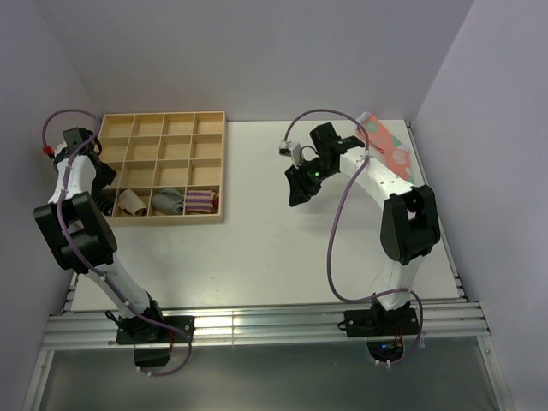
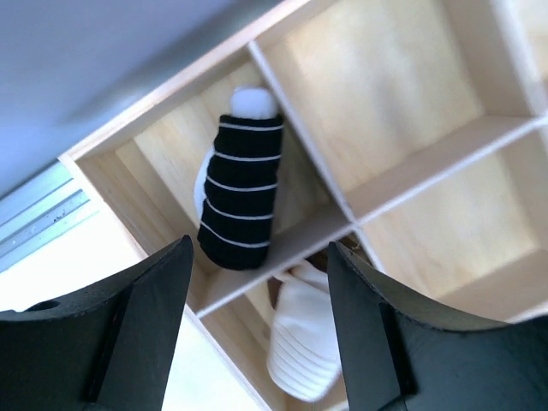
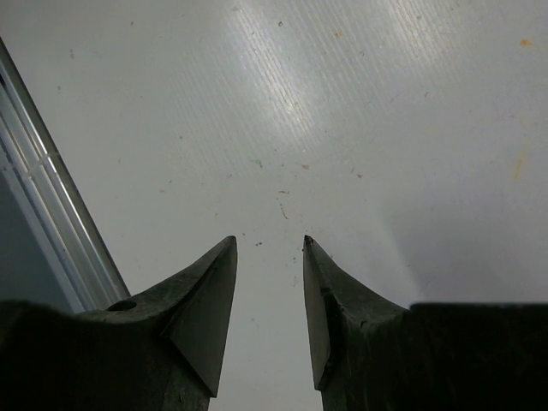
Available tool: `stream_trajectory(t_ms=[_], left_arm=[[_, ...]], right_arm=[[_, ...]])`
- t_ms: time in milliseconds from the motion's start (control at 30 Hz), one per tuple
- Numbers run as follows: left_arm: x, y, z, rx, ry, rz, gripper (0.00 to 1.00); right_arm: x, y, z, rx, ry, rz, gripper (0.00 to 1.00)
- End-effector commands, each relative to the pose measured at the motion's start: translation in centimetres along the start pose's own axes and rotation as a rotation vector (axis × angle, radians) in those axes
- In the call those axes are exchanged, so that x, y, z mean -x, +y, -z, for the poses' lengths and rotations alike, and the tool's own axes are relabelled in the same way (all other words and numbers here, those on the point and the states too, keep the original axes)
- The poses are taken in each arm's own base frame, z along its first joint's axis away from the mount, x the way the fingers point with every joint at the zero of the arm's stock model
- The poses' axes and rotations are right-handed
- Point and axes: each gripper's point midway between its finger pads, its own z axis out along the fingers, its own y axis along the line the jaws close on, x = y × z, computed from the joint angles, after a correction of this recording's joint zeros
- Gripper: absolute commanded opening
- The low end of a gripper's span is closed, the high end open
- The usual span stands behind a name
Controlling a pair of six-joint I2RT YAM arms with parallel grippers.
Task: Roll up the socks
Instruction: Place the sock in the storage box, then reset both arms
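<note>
Under my left fingers, spread wide and empty, the rolled black striped sock sits in a corner cell of the wooden divider tray (stowed, so rolling looks done). Right fingers are parted and empty, parked over the table.

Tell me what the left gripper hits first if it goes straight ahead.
Probably the black striped sock in a corner compartment of the tray; the open left gripper aims at its near end, by a divider.
</note>
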Motion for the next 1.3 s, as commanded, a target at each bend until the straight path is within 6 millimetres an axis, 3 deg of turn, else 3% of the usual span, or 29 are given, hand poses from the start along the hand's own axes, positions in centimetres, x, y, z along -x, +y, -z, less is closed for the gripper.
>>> stream_trajectory(t_ms=[0, 200, 233, 267, 300, 333, 367, 400, 433, 467, 500, 567, 600, 667, 700, 800, 933, 1033, 1267], left_arm=[[4.5, -1.6, 5.6, -0.084, -0.14, 0.033, 0.69], [5.0, -5.1, 13.6, -0.241, -0.267, 0.002, 0.69], [4.2, -6.9, 16.6, -0.316, -0.3, -0.021, 0.7], [3.5, -7.8, 18.0, -0.356, -0.313, -0.033, 0.7], [2.6, -8.2, 18.9, -0.377, -0.32, -0.044, 0.7], [1.2, -9.7, 22.2, -0.471, -0.344, -0.062, 0.7], [-0.6, -10.3, 22.9, -0.513, -0.334, -0.085, 0.7], [-2.8, -11.9, 25.1, -0.593, -0.33, -0.124, 0.7], [-3.5, -11.7, 27.3, -0.651, -0.354, -0.121, 0.7], [-5.2, -12.2, 27.7, -0.691, -0.348, -0.133, 0.7], [-8.1, -13.4, 29.6, -0.769, -0.324, -0.187, 0.7], [-10.7, -13.8, 30.6, -0.817, -0.317, -0.229, 0.7], [-13.6, -14.6, 32.3, -0.877, -0.303, -0.289, 0.7], [-16.8, -15.1, 33.1, -0.927, -0.282, -0.342, 0.71], [-18.8, -16.0, 34.9, -1.011, -0.267, -0.358, 0.71], [-22.8, -16.7, 36.4, -1.102, -0.219, -0.414, 0.71], [-26.2, -17.5, 37.3, -1.144, -0.187, -0.48, 0.71], [-27.5, -17.7, 37.9, -1.164, -0.175, -0.507, 0.71], [-28.2, -17.9, 38.3, -1.189, -0.167, -0.527, 0.72]], right_arm=[[2.0, 1.5, 2.1, -0.019, -0.067, 0.074, 0.45], [3.8, 2.2, 3.9, -0.047, -0.14, 0.091, 0.51], [4.1, 2.1, 4.3, -0.057, -0.153, 0.086, 0.52], [4.4, 2.1, 4.6, -0.068, -0.165, 0.088, 0.53], [4.8, 2.4, 5.2, -0.076, -0.182, 0.09, 0.71], [4.9, 2.4, 5.6, -0.077, -0.193, 0.085, 0.99], [5.3, 2.5, 6.1, -0.076, -0.216, 0.078, 1.0], [5.5, 2.8, 6.9, -0.078, -0.239, 0.083, 1.0], [5.7, 2.6, 7.3, -0.089, -0.255, 0.072, 1.0], [5.9, 2.1, 8.0, -0.109, -0.275, 0.053, 1.0], [6.1, 2.1, 8.6, -0.119, -0.288, 0.047, 1.0], [6.5, 1.8, 9.9, -0.14, -0.334, 0.028, 1.0], [6.4, 1.8, 10.2, -0.141, -0.349, 0.017, 1.0], [6.9, 1.6, 12.0, -0.181, -0.409, 0.009, 1.0], [6.4, 1.1, 12.1, -0.209, -0.412, -0.006, 1.0], [5.7, 0.8, 13.8, -0.28, -0.444, 0.0, 1.0], [4.3, 0.2, 15.4, -0.353, -0.481, -0.016, 1.0], [3.4, 0.6, 15.9, -0.366, -0.481, -0.009, 1.0], [3.0, 1.2, 16.6, -0.38, -0.521, 0.013, 1.0]])
